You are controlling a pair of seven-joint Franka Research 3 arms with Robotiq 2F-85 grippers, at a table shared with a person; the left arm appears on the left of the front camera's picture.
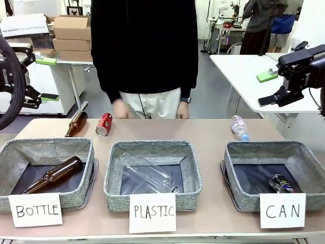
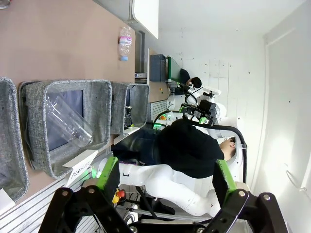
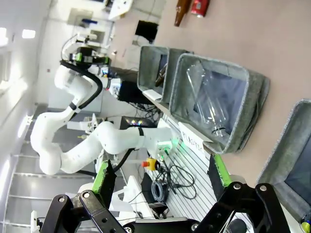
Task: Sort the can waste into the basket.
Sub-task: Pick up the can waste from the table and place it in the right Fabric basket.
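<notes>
Left claw point(image 1: 48, 79) jaws apart, right claw point(image 1: 266, 88) likewise, both raised at sides of table point(image 1: 203, 132). You'll find basket point(image 1: 304, 157) (signed CAN) at right, blue can point(image 1: 281, 183) inside; red can point(image 1: 104, 124) lying far-left, just beside brown bottle point(image 1: 76, 123).

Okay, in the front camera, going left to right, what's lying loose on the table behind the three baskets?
brown glass bottle → red can → small clear plastic bottle
</notes>
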